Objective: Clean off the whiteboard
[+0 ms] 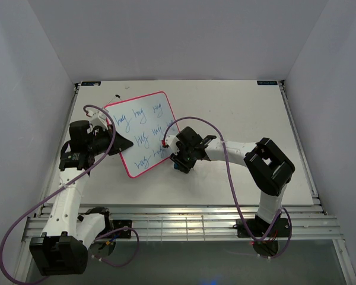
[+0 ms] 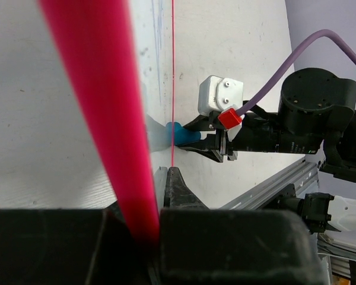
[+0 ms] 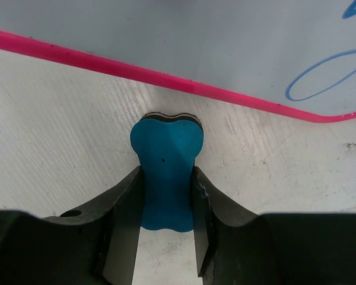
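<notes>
The whiteboard point(image 1: 143, 132), with a pink rim and several blue handwritten words, lies tilted at the table's left centre. My left gripper point(image 1: 120, 143) is shut on its left edge. In the left wrist view the rim point(image 2: 101, 107) runs into the jaws point(image 2: 157, 181). My right gripper point(image 1: 179, 159) is closing on the blue bone-shaped eraser point(image 3: 166, 172), its pads at the narrow waist point(image 3: 166, 205). The eraser's tip is just short of the board's lower right rim point(image 3: 184, 83), over bare table. The eraser also shows in the left wrist view point(image 2: 177, 133).
A small dark object point(image 1: 117, 95) lies near the table's back left. Purple cables point(image 1: 228, 166) loop over both arms. A metal rail point(image 1: 184, 222) runs along the table's front edge. White walls close in the left, back and right sides.
</notes>
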